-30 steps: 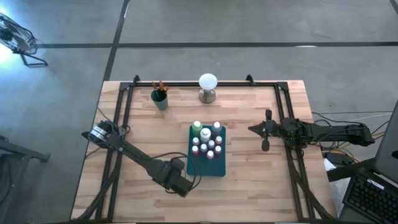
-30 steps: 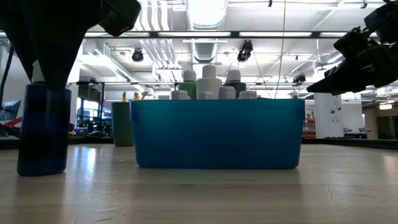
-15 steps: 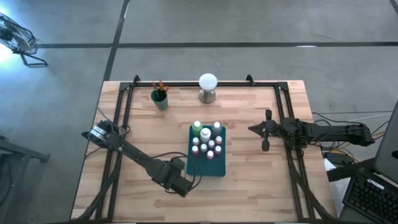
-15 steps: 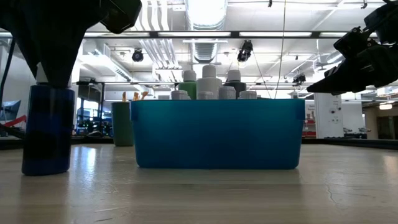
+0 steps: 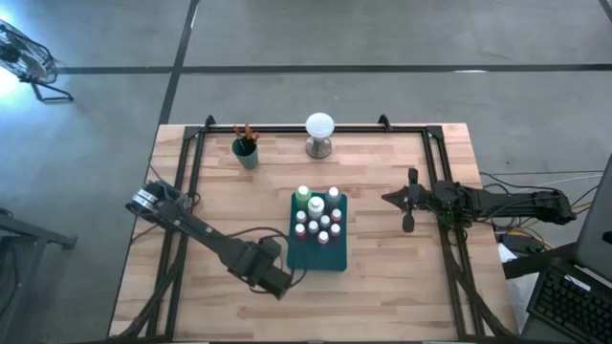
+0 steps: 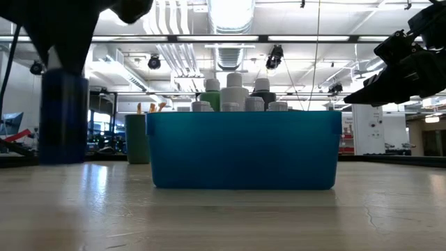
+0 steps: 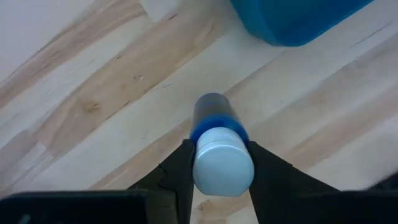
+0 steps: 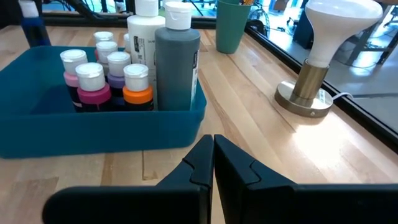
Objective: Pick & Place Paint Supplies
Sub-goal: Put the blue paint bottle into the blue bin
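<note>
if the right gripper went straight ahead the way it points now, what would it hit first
Most likely the blue tray of paint bottles: in the right wrist view the shut right gripper points at its near wall, with bare table between. Its height above the table is unclear, so it might pass over the rim.

Wooden table [image 5: 382, 277]: teal tray [image 5: 330, 258], green cup [image 5: 247, 153], lamp [image 5: 319, 134].

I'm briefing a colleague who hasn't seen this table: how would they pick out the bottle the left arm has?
Start at the teal tray in the middle of the table. Just off its near-left corner, the left gripper is clamped around a blue bottle with a white cap. It is the only bottle outside the tray, lifted off the wood.
</note>
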{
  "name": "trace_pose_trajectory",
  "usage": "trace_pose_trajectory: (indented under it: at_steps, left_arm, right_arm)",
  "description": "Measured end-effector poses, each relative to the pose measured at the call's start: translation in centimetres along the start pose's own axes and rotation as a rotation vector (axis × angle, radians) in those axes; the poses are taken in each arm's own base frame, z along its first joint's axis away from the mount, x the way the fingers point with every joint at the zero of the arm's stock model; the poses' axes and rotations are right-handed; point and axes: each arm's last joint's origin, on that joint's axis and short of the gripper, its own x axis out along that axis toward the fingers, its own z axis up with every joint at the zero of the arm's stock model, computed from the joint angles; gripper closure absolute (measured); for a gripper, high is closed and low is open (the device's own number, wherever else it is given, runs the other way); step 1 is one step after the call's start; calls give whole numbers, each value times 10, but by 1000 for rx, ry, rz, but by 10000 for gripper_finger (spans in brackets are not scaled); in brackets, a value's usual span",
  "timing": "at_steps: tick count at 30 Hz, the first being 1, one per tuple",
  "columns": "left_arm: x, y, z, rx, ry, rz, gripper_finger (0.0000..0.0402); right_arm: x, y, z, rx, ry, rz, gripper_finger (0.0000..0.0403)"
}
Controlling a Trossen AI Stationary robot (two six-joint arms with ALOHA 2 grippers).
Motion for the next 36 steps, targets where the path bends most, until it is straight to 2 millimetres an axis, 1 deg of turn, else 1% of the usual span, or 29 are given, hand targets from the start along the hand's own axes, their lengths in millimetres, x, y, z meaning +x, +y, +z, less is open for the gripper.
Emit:
trace_pose_trajectory:
  at_steps: [10, 13, 15, 18, 20, 23, 28, 34, 36]
  left_arm:
    - [-42, 17, 13, -54, -38, -122, 280]
    - [-58, 23, 17, -67, -51, -132, 280]
    - [-71, 22, 20, -71, -68, -148, 280]
    - [-90, 19, 26, -36, -144, -180, 280]
    - [-97, 19, 32, -31, -162, -173, 280]
    - [-98, 15, 47, -7, -172, -168, 280]
    - [-90, -3, 69, 91, -166, -196, 280]
    - [-75, -28, 81, 194, -160, -177, 280]
    - [-66, -36, 83, 219, -158, -163, 280]
  right_arm:
    - [0, 0, 0, -11, 0, 0, 394]
    - [0, 0, 0, -3, 0, 0, 394]
    - [0, 0, 0, 0, 0, 0, 394]
    - [0, 0, 0, -11, -1, 0, 394]
    - [0, 0, 0, -6, 0, 0, 394]
    - [0, 0, 0, -1, -1, 0, 394]
    - [0, 0, 0, 0, 0, 0, 394]
    - [0, 0, 0, -10, 0, 0, 394]
    - [0, 0, 0, 1, 0, 0, 394]
